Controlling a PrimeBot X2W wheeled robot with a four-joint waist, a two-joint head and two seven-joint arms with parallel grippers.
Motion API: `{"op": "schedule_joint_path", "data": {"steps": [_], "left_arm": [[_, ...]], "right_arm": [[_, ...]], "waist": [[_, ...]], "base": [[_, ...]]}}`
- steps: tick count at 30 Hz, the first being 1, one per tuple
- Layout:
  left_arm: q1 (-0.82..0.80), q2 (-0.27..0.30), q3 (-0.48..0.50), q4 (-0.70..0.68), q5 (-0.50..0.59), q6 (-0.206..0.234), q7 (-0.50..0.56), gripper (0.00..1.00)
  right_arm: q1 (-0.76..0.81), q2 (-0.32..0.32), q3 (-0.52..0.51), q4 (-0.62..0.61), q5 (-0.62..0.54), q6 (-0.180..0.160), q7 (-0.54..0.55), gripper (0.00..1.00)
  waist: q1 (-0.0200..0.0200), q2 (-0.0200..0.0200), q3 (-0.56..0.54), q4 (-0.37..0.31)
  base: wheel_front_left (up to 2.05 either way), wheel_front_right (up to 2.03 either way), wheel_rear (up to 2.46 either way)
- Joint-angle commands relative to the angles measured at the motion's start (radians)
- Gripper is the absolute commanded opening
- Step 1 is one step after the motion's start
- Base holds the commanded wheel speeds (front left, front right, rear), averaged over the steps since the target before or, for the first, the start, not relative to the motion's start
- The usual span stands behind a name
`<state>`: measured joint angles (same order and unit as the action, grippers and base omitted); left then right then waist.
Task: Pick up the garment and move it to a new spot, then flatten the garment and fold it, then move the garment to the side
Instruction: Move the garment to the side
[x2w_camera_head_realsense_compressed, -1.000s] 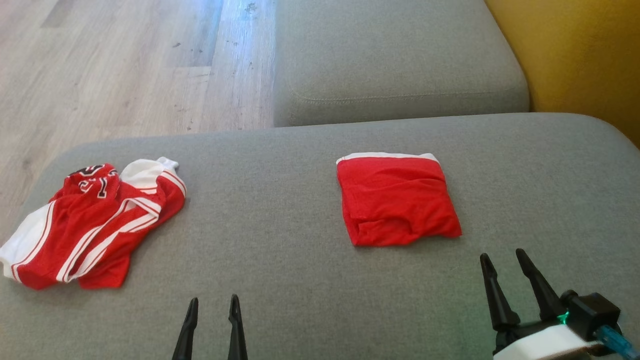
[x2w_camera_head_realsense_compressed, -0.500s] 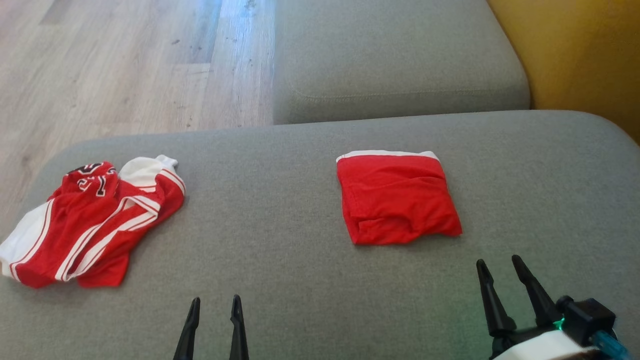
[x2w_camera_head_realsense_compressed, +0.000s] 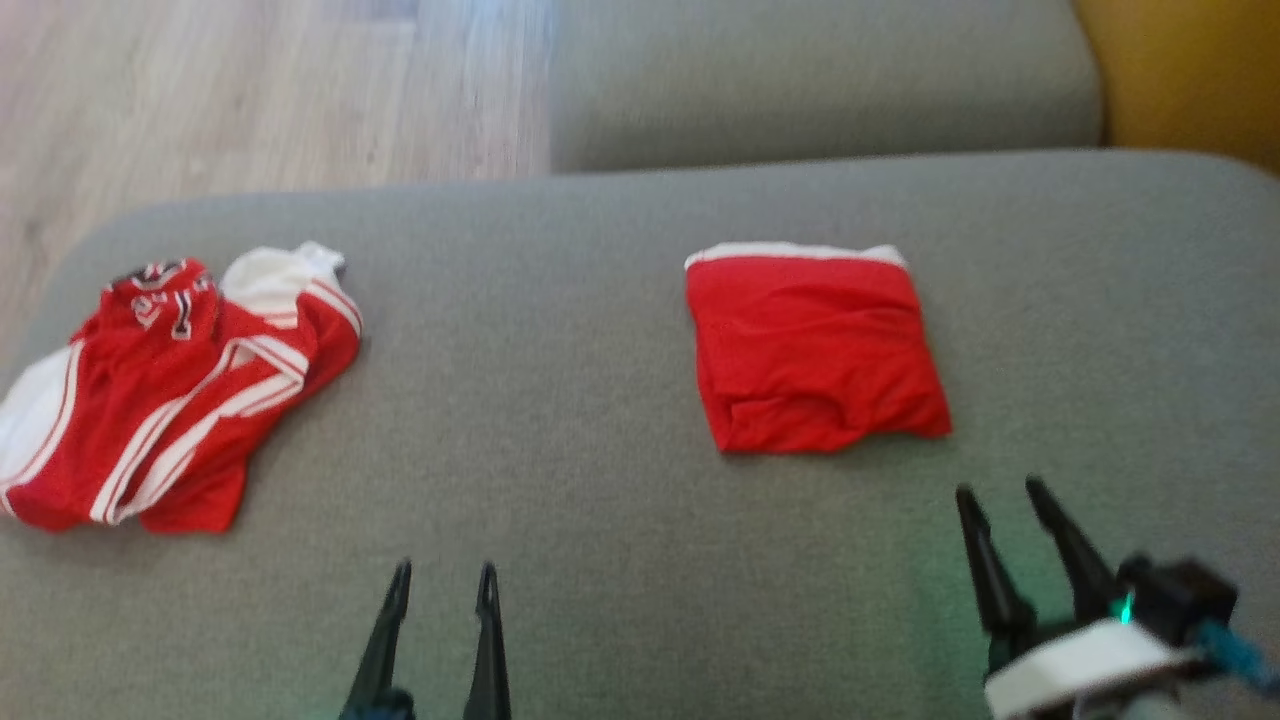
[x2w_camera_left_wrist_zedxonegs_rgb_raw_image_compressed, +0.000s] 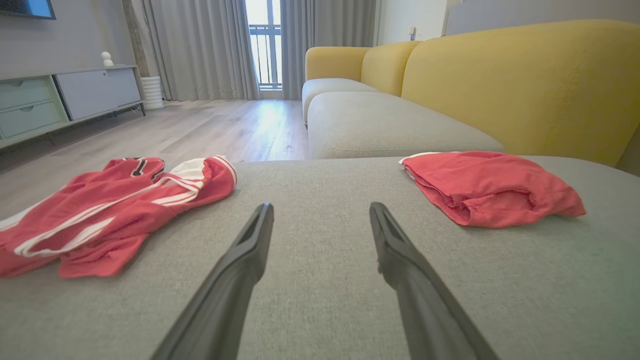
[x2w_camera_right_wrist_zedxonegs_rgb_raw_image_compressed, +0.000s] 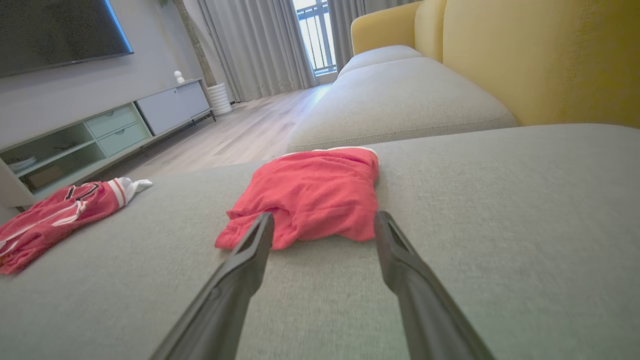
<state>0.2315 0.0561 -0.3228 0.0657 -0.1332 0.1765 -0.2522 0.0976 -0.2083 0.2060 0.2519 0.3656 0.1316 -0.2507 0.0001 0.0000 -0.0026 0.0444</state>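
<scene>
Grey cushion (x2w_camera_head_realsense_compressed: 560, 400) is our landmark, wood floor (x2w_camera_head_realsense_compressed: 250, 100) past its far edge. Crumpled jersey (x2w_camera_head_realsense_compressed: 180, 400) sits at its left end, folded garment (x2w_camera_head_realsense_compressed: 815, 350) right of centre. Our left gripper (x2w_camera_head_realsense_compressed: 445, 568) and right gripper (x2w_camera_head_realsense_compressed: 998, 487) hover over its front edge, both spread, holding nothing. We reckon folded garment's next: right arm reaches to its right edge.

head: above, facing down | wrists: low over cushion (x2w_camera_left_wrist_zedxonegs_rgb_raw_image_compressed: 550, 280), both showing folded garment (x2w_camera_right_wrist_zedxonegs_rgb_raw_image_compressed: 310, 195)

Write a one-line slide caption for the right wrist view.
Open right gripper faces a folded red garment on the grey cushion; a crumpled jersey lies far left.
</scene>
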Motion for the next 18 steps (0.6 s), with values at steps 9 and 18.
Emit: {"op": "schedule_joint_path", "data": {"steps": [9, 18], "left_arm": [[-0.166, -0.005, 0.019, -0.036, 0.079, 0.031, -0.01, 1.0], [-0.243, -0.005, -0.012, -0.03, 0.085, 0.033, -0.01, 1.0]], "right_arm": [[-0.282, -0.114, 0.015, 0.014, 0.189, -0.001, 0.114, 1.0], [-0.457, -0.187, -0.034, 0.11, 0.41, -0.001, 0.346, 1.0]], "waist": [[-0.0001, 0.0, 0.178, 0.058], [-0.0001, 0.0, 0.26, 0.103]], "base": [[0.0, 0.0, 0.0], [0.0, 0.0, 0.0]]}}
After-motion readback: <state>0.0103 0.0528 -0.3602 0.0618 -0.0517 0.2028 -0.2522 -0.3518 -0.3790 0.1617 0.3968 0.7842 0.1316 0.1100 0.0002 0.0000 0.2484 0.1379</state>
